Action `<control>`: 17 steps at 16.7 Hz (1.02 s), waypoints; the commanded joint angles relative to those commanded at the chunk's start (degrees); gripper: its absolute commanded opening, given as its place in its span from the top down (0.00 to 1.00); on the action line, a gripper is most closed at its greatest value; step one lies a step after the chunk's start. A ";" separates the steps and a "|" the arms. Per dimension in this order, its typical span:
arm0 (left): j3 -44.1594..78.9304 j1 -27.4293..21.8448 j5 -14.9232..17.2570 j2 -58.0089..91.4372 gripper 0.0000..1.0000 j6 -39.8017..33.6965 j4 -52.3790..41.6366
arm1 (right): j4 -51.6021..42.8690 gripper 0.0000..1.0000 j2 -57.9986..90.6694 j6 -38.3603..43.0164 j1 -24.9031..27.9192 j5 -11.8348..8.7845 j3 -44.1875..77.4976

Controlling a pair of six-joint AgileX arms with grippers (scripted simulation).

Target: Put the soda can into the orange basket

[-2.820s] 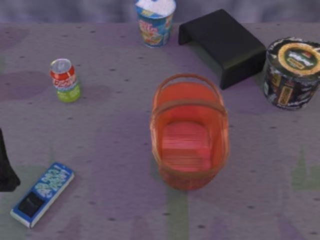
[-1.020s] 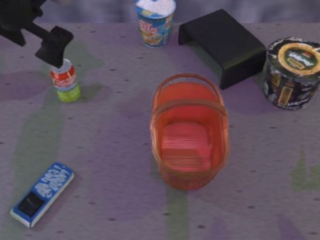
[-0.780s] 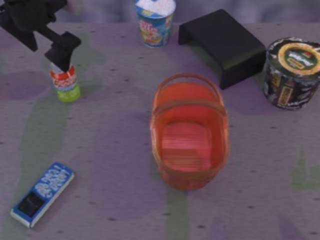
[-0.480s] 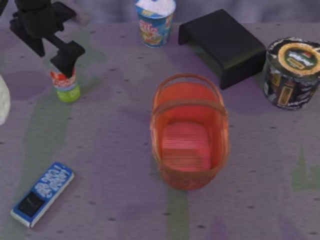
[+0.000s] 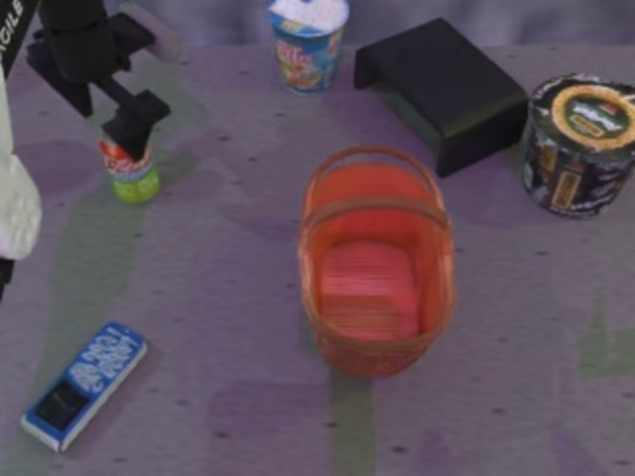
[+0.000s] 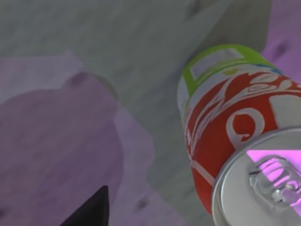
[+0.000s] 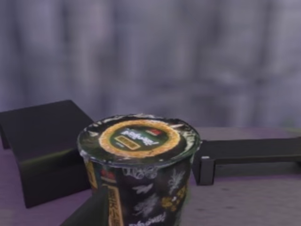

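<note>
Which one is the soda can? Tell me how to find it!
Start at the big orange basket in the middle of the table, then look to the far left. The soda can stands upright there, directly under the black left gripper. It is small, red on top and lime green below, unlike the taller blue-and-white noodle cup.
</note>
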 joint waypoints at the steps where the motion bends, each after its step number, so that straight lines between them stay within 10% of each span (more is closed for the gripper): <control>1: 0.00 0.00 0.00 0.00 0.00 0.00 0.00 | 0.00 0.00 0.00 0.00 0.00 0.00 0.00; 17: -25.78 0.05 -0.12 -7.30 0.00 0.04 18.33 | 0.00 0.00 0.00 0.00 0.00 0.00 0.00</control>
